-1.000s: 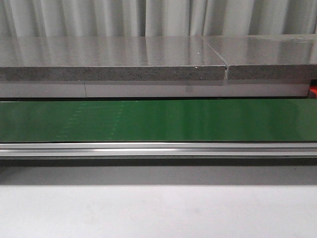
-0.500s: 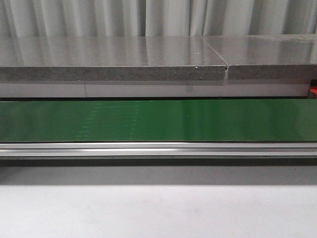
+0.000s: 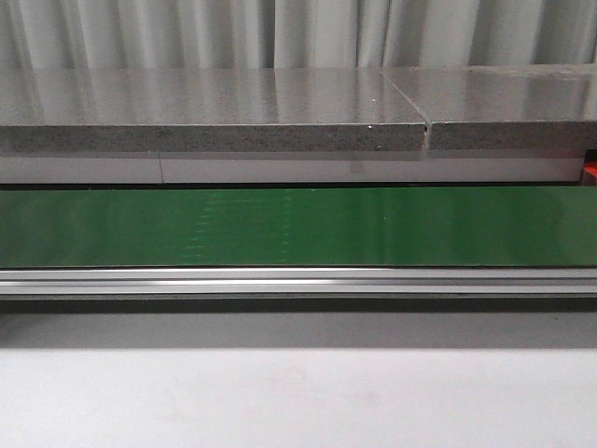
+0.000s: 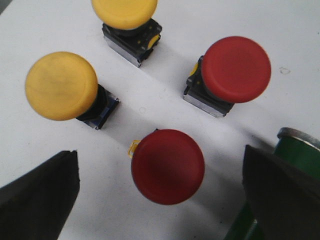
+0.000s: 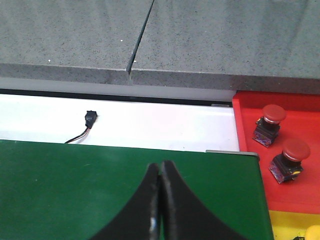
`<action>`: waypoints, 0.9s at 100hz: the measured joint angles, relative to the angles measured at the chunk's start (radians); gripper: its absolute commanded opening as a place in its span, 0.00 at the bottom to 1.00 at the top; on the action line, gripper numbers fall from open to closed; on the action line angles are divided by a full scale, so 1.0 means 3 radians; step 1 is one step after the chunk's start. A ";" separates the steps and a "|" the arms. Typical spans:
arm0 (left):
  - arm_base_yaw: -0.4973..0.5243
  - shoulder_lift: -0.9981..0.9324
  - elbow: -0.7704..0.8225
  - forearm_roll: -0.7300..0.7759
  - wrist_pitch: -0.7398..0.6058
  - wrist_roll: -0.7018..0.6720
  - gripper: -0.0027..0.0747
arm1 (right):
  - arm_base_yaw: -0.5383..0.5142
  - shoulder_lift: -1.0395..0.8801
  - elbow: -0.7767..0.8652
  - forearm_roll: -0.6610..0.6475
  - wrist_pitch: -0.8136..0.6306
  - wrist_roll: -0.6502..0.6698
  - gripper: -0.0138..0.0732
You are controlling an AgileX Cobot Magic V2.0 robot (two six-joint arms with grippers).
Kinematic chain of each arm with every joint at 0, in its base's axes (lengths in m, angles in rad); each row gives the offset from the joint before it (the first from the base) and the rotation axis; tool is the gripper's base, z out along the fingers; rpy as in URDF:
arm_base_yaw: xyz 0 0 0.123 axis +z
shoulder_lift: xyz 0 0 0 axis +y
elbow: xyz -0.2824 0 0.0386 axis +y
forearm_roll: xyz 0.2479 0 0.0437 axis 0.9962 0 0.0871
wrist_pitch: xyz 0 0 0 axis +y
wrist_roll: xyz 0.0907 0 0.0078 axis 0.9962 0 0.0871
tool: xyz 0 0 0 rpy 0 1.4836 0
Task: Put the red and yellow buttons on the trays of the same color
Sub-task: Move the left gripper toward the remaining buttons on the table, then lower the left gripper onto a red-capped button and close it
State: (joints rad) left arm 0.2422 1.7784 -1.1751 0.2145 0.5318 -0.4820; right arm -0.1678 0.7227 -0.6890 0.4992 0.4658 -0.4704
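Left tool (image 4: pixel 160 200) spread wide above a red mushroom-capped push button (image 4: pixel 168 166), untouched; right tool (image 5: pixel 160 210) pinched shut, empty, over the green belt (image 5: pixel 60 190).

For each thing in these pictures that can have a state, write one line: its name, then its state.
Left hand: open, empty, above the near red button.
Right hand: shut, empty, over the green belt.
Four loose buttons: upright on the white surface.
Red tray: holds two red buttons.
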 measured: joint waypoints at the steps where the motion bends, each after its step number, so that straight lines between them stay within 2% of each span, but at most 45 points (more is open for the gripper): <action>1: 0.0000 0.0010 0.0000 0.0000 0.0000 0.0000 0.86 | 0.0000 0.0000 0.0000 0.0000 0.0000 0.0000 0.08; 35: 0.0089 0.0192 0.0000 -0.0094 -0.0102 0.0005 0.86 | 0.0000 0.0000 0.0000 0.0000 0.0000 0.0000 0.08; 42: 0.0091 0.0206 0.0000 -0.0099 -0.0109 0.0005 0.83 | 0.0000 0.0000 0.0000 0.0000 0.0000 0.0000 0.08; 52: 0.0091 0.0213 0.0000 -0.0106 -0.0122 0.0005 0.69 | 0.0000 0.0000 0.0000 0.0000 0.0000 0.0000 0.08; 61: 0.0091 0.0213 0.0000 -0.0106 -0.0124 0.0005 0.49 | 0.0000 0.0000 0.0000 0.0000 0.0000 0.0000 0.08; 73: 0.0091 0.0213 0.0000 -0.0113 -0.0129 0.0013 0.28 | 0.0000 0.0000 0.0000 0.0000 0.0000 0.0000 0.08; 82: 0.0091 0.0185 0.0000 -0.0113 -0.0129 0.0013 0.17 | 0.0000 0.0000 0.0000 0.0000 0.0000 0.0000 0.08; 90: 0.0091 0.0115 0.0000 -0.0106 -0.0129 0.0013 0.11 | 0.0000 0.0000 0.0000 0.0000 0.0000 0.0000 0.08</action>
State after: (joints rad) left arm 0.2694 1.8128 -1.1751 0.1828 0.4931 -0.4782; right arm -0.1678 0.7227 -0.6890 0.4992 0.4658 -0.4704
